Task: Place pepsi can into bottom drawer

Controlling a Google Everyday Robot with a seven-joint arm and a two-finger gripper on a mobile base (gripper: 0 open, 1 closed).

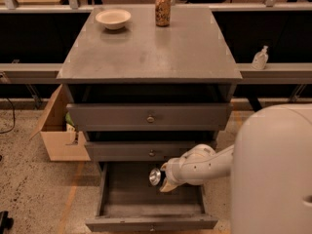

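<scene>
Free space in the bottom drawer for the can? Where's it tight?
The bottom drawer floor is bare from left wall to front panel. Tight only right-middle, where the gripper holds the pepsi can over it. Cabinet top is free in front of bowl and gold can.

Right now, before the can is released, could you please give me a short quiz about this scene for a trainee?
1. True or false: the bottom drawer is shut.
2. What shares the cabinet top with the bowl? A) a plate B) the gold-brown can C) a mug
3. Fill in: the gripper, over the open drawer, holds the ____.
Key: 1 false; 2 B; 3 pepsi can.
</scene>
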